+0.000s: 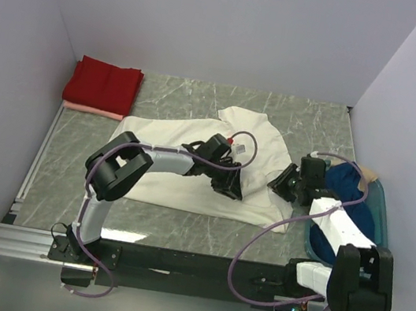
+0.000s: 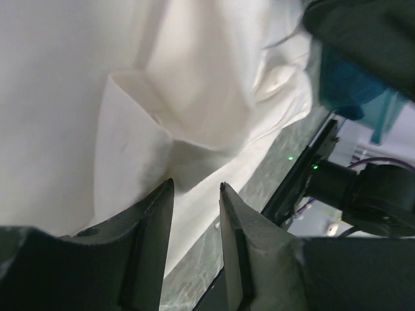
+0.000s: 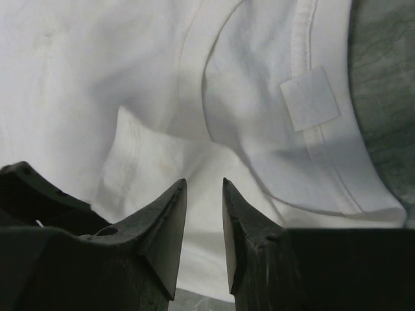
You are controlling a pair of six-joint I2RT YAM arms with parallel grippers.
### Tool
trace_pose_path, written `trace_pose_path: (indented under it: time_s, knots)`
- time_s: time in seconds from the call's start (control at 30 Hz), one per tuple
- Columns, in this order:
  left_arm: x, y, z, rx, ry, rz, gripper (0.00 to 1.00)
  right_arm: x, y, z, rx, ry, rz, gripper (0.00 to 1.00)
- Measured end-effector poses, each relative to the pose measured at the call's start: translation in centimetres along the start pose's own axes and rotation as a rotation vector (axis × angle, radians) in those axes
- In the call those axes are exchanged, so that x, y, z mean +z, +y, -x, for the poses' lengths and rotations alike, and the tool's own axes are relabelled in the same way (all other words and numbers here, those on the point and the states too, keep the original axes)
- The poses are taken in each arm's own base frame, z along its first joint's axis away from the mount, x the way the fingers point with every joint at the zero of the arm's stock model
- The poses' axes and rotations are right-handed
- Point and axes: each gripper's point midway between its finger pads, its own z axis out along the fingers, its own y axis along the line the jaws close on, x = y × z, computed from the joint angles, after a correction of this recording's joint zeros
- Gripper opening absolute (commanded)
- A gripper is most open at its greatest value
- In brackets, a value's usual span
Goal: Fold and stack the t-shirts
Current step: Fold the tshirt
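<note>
The cream-white cotton t-shirt (image 1: 166, 131) lies spread on the grey table (image 1: 186, 92), light and limp. Left fingers (image 2: 152, 220) and right fingers (image 3: 165, 223) hover narrowly parted, empty; its 2 hemmed edges should pinch best.

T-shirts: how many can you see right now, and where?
5: the red shirt folded at the back left, the pale pink shirt under it, the cream-white shirt spread mid-table, the dark blue shirt and a tan one in the teal basket. Others may be hidden beneath.

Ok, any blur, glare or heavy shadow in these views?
Top external: sharp, with soft shadows and a bright glare patch on the table's front left. Left wrist: the cream-white t-shirt is nearly washed out, and the left gripper is dark and soft-edged. Right wrist: the collar label is crisp, and the right gripper is dark.
</note>
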Motion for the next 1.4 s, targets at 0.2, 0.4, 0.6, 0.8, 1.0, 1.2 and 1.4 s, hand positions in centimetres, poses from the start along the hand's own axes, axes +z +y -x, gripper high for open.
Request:
trace_pose_path:
  time_s: [0.2,0.4,0.6,0.8,1.0,1.2,1.4]
  knots:
    - [0.7,1.0,-2.3,0.009,0.030,0.059,0.39,-0.9,0.2,0.9,-0.021,-0.047,-0.003,0.41]
    - [0.7,1.1,-2.5,0.016,0.018,0.079,0.38,-0.7,0.9,2.1,-0.057,-0.051,-0.005,0.64]
    - [0.7,1.3,-2.5,0.015,0.015,0.086,0.38,-0.6,1.6,2.6,-0.101,-0.063,-0.016,0.66]
    - [0.7,1.3,-2.5,0.014,0.014,0.087,0.37,-0.6,1.1,1.2,-0.136,-0.042,-0.076,0.63]
    - [0.6,1.3,-2.4,0.014,0.011,0.091,0.38,-0.3,-0.7,-0.4,-0.119,-0.022,-0.131,0.49]
    - [-0.7,0.7,-2.0,0.020,-0.020,0.112,0.39,-0.3,-1.1,-0.6,-0.114,-0.019,-0.145,0.39]
    - [-3.1,-1.1,-0.4,0.048,-0.096,0.120,0.44,-0.4,-1.1,-0.5,-0.112,-0.029,-0.144,0.18]
